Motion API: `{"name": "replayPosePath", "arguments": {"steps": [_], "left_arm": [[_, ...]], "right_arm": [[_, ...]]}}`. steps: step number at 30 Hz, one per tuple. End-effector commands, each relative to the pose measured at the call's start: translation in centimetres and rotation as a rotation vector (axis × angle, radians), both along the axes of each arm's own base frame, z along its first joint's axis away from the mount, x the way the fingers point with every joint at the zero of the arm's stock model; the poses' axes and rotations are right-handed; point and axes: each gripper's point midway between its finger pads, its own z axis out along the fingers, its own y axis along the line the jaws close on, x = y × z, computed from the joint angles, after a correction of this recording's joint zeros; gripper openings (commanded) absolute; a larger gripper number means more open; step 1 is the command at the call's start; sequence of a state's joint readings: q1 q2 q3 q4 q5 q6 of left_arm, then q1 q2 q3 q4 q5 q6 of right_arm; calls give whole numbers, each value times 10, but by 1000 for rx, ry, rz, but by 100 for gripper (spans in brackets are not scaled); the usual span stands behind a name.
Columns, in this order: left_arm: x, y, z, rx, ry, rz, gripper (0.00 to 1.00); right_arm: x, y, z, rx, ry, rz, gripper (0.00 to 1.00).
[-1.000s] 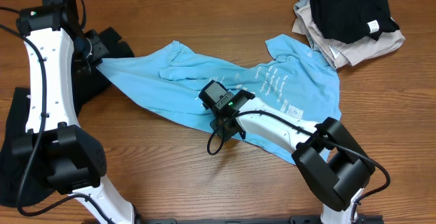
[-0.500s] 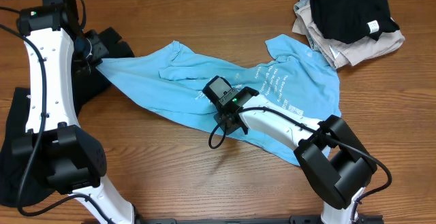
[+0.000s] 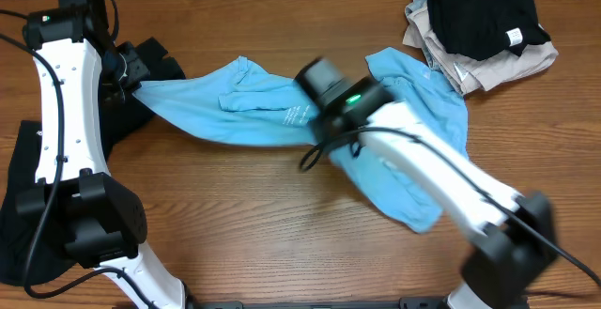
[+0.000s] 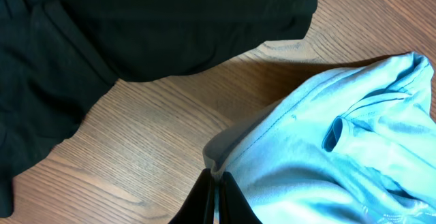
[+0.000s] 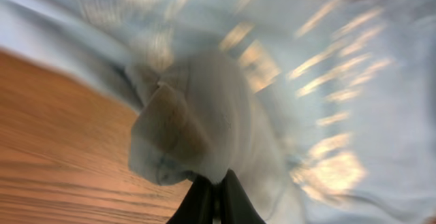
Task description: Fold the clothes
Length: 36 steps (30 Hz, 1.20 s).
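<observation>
A light-blue T-shirt (image 3: pixel 244 112) lies crumpled across the middle of the table. Small white lettering (image 3: pixel 296 114) shows on a turned-over part. My left gripper (image 3: pixel 131 82) is shut on the shirt's left edge. In the left wrist view its tips (image 4: pixel 214 183) pinch a thin fold of the blue cloth (image 4: pixel 327 156). My right gripper (image 3: pixel 321 88), motion-blurred, hangs over the shirt's middle. The right wrist view shows it (image 5: pixel 214 186) shut on a bunched fold of the shirt (image 5: pixel 204 115).
A black garment (image 3: pixel 160 60) lies under the left arm and also shows in the left wrist view (image 4: pixel 136 26). At the back right stands a stack with a folded black garment (image 3: pixel 484 13) on beige ones (image 3: pixel 488 65). Wood table (image 3: pixel 235 215).
The right gripper shut on the shirt's front edge, then swung up and toward the back, dragging that edge over the shirt. The left gripper kept still, holding its edge.
</observation>
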<state>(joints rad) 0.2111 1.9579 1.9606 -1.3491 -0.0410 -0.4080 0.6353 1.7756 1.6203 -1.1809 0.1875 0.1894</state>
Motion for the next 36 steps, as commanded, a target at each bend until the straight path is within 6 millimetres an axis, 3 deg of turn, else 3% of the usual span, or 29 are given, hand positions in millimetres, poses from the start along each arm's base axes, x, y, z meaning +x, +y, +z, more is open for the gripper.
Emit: {"name": "replayPosePath", "arguments": {"steps": [1, 4, 9, 21, 24, 29, 32, 33, 36], "left_arm": [[2, 4, 13, 5, -29, -17, 4], [0, 8, 14, 8, -27, -17, 4], [-3, 15, 14, 16, -19, -26, 4], [-4, 15, 14, 19, -14, -25, 4], [-4, 15, 14, 20, -15, -25, 4], [-4, 23, 15, 35, -20, -11, 4], [-6, 26, 17, 33, -19, -2, 4], [-6, 26, 17, 33, -18, -2, 4], [-9, 25, 17, 31, -9, -2, 4]], "right_arm": [[13, -27, 66, 106, -109, -98, 4], [12, -56, 80, 162, -80, -166, 4], [-3, -92, 65, 174, 58, -221, 4], [-43, -110, 17, 95, 266, -246, 4], [-45, -115, 13, 81, 278, -257, 4], [-34, -120, 35, 139, 210, -283, 5], [-26, -125, 60, 171, 139, -296, 24], [-24, -128, 69, 180, 116, -300, 25], [-22, -128, 84, 231, 83, -301, 8]]}}
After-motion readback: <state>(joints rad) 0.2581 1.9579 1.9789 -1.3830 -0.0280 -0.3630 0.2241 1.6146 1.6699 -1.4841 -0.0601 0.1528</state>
